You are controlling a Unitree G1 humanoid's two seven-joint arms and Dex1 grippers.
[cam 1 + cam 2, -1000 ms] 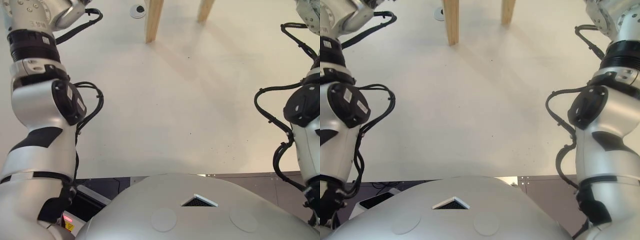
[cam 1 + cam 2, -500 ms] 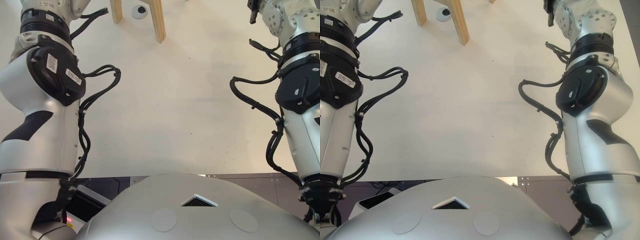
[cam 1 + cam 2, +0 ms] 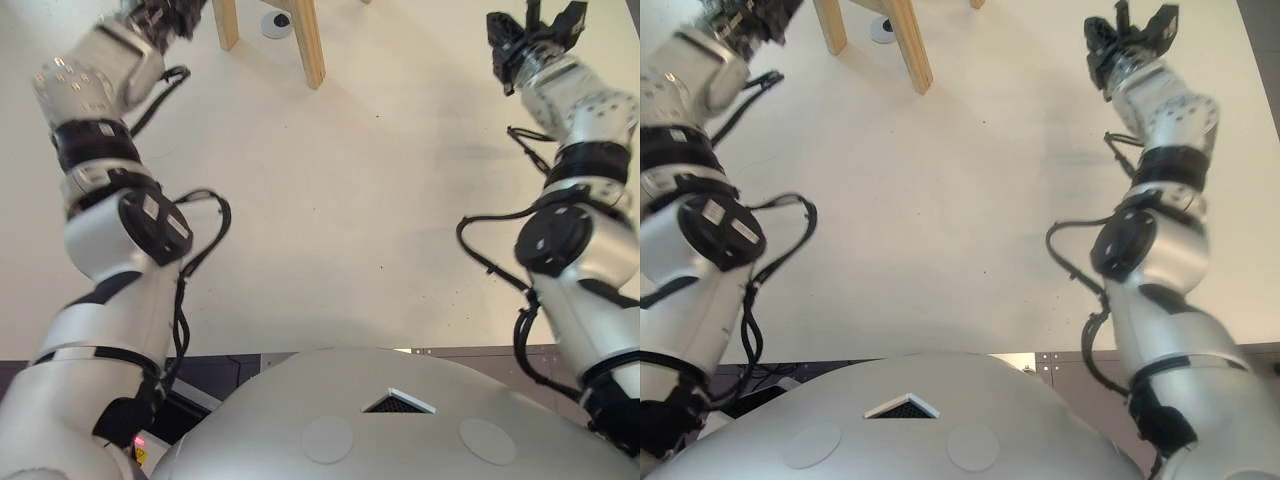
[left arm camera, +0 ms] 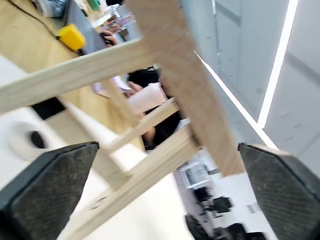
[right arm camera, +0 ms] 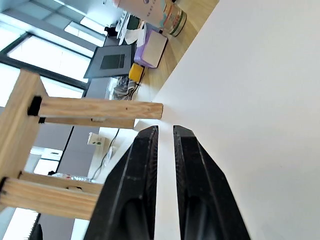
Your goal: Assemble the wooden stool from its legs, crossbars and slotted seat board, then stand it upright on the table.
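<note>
White table (image 3: 380, 200), office clutter behind. Stool (image 3: 308, 45) stands at the far side, legs down, crossbars in. It slid left a second ago and has been steady since. Both arms have swung off it: left gripper (image 3: 168, 14) wide open beside a leg, right gripper (image 5: 165, 132) nearly closed, empty. Likely finished. White disc (image 3: 277, 20) lies between the legs. The left arm's retreat could clip a leg.

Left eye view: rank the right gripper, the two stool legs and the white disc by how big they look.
1. Right gripper, likely nearer the camera.
2. Stool leg on the right, cut off at the top edge.
3. Stool leg on the left, also cut off.
4. White disc.
</note>
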